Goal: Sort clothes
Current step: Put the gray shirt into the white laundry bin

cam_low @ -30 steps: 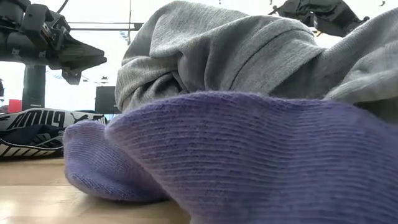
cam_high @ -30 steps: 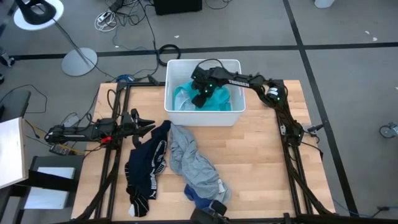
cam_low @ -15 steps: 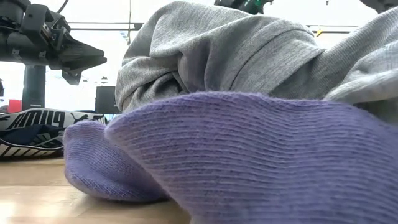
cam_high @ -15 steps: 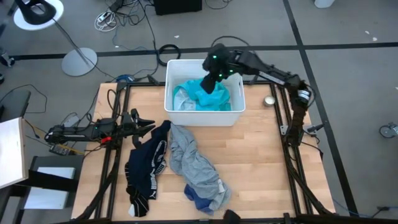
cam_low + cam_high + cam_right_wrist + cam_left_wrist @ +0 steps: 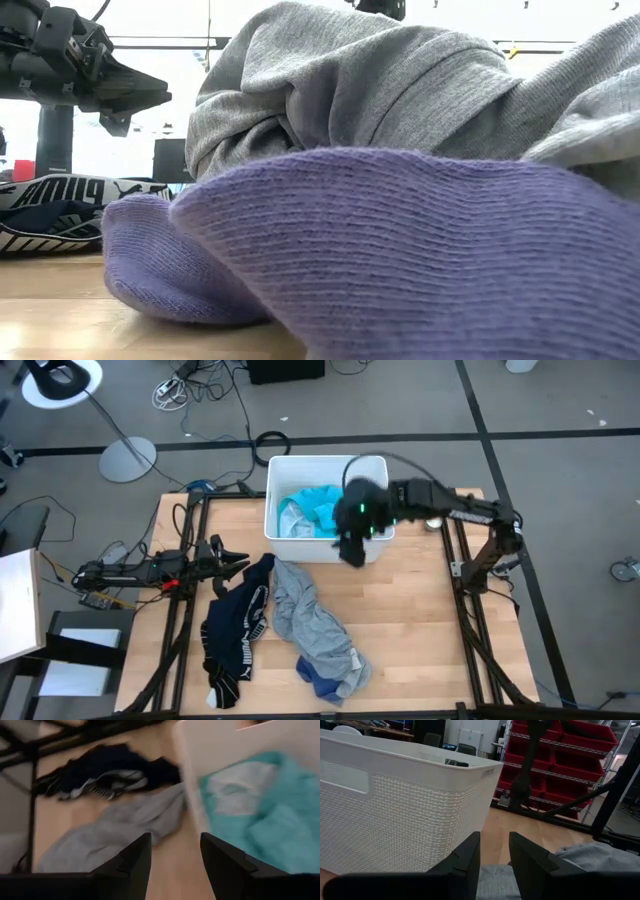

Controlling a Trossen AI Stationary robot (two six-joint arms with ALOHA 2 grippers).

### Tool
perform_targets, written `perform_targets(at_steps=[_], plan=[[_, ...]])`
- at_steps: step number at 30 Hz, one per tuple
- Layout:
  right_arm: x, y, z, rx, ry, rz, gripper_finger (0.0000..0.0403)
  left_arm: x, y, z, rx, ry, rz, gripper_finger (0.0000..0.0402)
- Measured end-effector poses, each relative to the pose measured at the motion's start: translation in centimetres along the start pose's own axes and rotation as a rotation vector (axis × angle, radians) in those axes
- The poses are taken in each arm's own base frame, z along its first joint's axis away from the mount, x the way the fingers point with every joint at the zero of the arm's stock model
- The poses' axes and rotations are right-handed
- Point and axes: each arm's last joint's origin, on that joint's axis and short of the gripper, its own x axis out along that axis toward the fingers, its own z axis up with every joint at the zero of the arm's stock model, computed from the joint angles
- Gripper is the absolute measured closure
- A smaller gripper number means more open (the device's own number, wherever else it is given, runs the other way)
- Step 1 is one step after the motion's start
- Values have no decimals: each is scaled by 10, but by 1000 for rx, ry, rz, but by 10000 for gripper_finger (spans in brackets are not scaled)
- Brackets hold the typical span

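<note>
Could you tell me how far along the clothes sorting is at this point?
Done: the turquoise piece lies in the white bin. In hand: nothing; the right gripper is open and empty over the bin's front edge, facing the table. The left gripper waits open at the table's left. Left: the grey shirt, the black-navy piece and a blue sock lie on the table.

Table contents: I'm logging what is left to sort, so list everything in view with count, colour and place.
bin: one, white, table's far edge, middle.
turquoise piece: one, inside the bin.
grey shirt: one, table centre, near the front.
black-navy piece: one, white lettering, left of the grey shirt.
sock: one seen, blue-purple, under the shirt's front end.
table: one, light wood.
left gripper: dark, open, empty, left side of the table.
right gripper: dark, open, empty, over the bin's front right wall.
</note>
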Motion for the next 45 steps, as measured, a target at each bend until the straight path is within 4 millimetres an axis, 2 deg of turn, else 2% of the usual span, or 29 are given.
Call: perform_targets(at_steps=[6,12,17,26,33,45], plan=[[19,56,-23,-87,31,9,232,0,0,0,0,0,0,294],[54,84,-47,-138,4,56,232,0,0,0,0,0,0,294],[83,92,-67,-118,-18,101,232,0,0,0,0,0,0,294],[114,107,-101,-58,-44,187,232,0,0,0,0,0,0,294],[130,109,-124,-18,-33,200,232,0,0,0,0,0,0,294],[149,105,-141,21,-27,190,246,0,0,0,0,-1,0,294]])
